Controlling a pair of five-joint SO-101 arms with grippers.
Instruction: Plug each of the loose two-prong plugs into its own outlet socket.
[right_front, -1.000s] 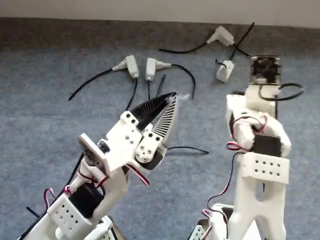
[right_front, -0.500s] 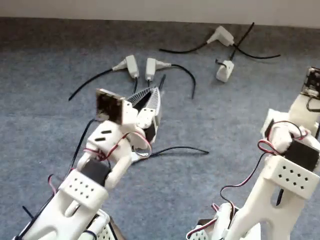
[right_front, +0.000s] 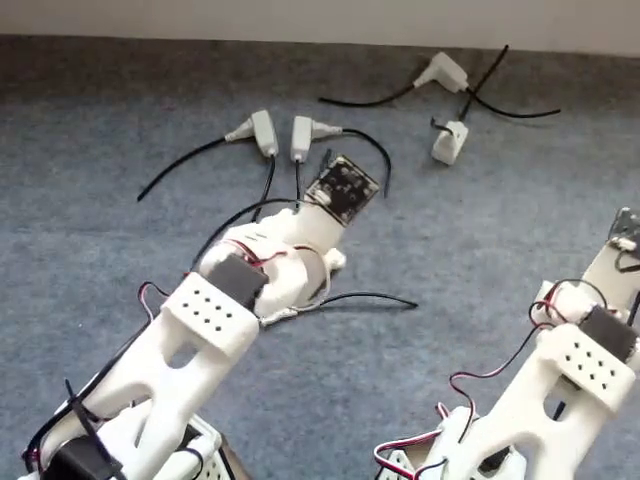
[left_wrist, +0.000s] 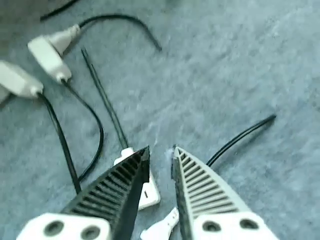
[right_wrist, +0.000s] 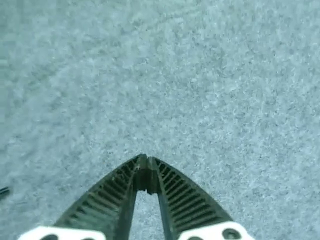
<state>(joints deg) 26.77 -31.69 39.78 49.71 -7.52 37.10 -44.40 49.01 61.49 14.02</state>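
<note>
Beyond the left arm's wrist in the high view, two white plastic cable ends (right_front: 300, 138) lie side by side on the grey carpet (right_front: 120, 250). Black cords trail from them. Two more white connector pieces (right_front: 450, 140) sit well apart from that pair, towards the right arm (right_front: 590, 360), which is itself far from the pair.

The left wrist view shows the left gripper (left_wrist: 160, 151) with its jaws parted by a narrow gap and holding nothing. It hovers over a small white plug (left_wrist: 146, 192) on a thin black cord (left_wrist: 102, 97). The plug lies near the pair (left_wrist: 50, 52), on the arm's side of it, and its prongs cannot be made out.

The right wrist view shows the right gripper (right_wrist: 147, 170) closed on nothing above bare carpet.

The plug is likely light, hard and smooth, and its limp cord may drag or twist it. It is best pinched across the flat sides of the body, never by the cord, leaving the prong end free.
</note>
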